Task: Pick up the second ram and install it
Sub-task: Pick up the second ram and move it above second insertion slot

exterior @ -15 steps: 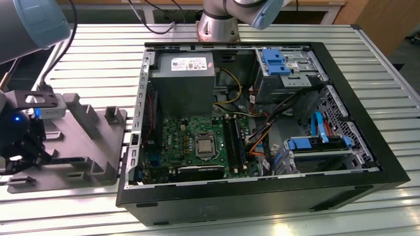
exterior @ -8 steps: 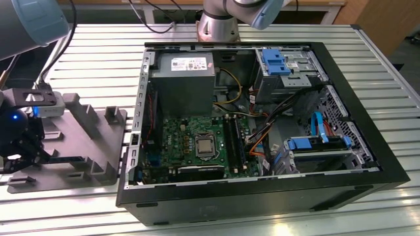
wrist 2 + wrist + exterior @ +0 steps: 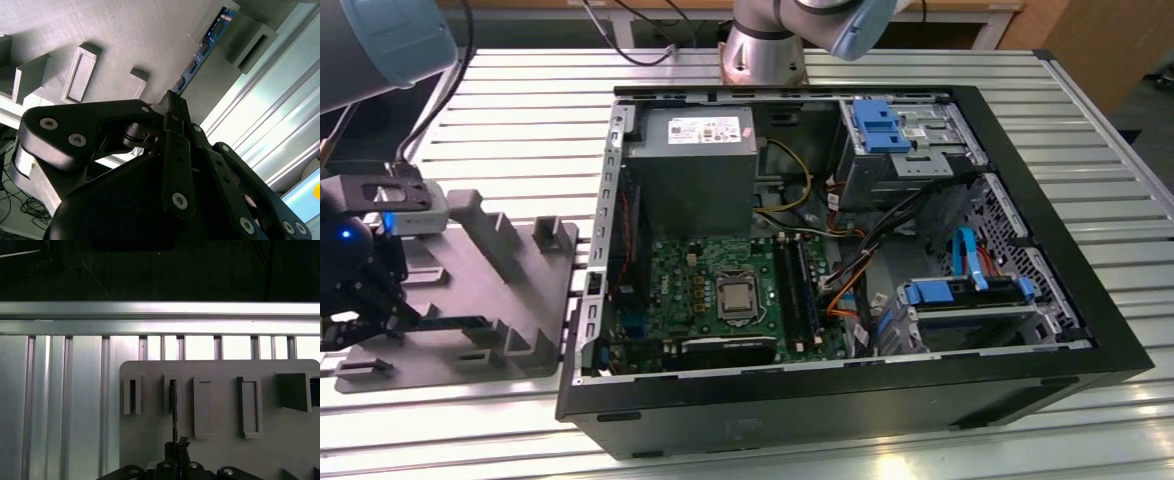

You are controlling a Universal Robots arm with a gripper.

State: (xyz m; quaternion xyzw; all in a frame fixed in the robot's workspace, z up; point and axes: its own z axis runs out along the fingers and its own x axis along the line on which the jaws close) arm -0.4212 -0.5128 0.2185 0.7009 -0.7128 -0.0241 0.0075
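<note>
The second ram [image 3: 451, 322] stands on its thin edge in a slot of the gray fixture [image 3: 507, 270], which lies on the slatted metal table [image 3: 507, 130] at the exterior view's left, beside the open computer case [image 3: 854, 400]. In the exterior view its long axis runs level across the fixture, one end at the gripper [image 3: 374, 318] and the other pointing toward the case. In the second wrist view the stick [image 3: 202, 50] shows a blue edge with small dark chips along its face, running straight away from the gripper [image 3: 170, 100] toward a raised block of the fixture [image 3: 125, 35]. In the first wrist view it is a thin dark line [image 3: 173, 410] leading from a slotted block to the gripper [image 3: 177, 445], over the fixture [image 3: 225, 450] and near the table's slats [image 3: 60, 405]. The jaws are drawn together, pinching the near end of the stick. The case lies on its side and holds a green motherboard [image 3: 687, 290], long black memory sockets [image 3: 797, 290], a gray power supply [image 3: 687, 165], blue drive brackets [image 3: 881, 125] and loose cables.
</note>
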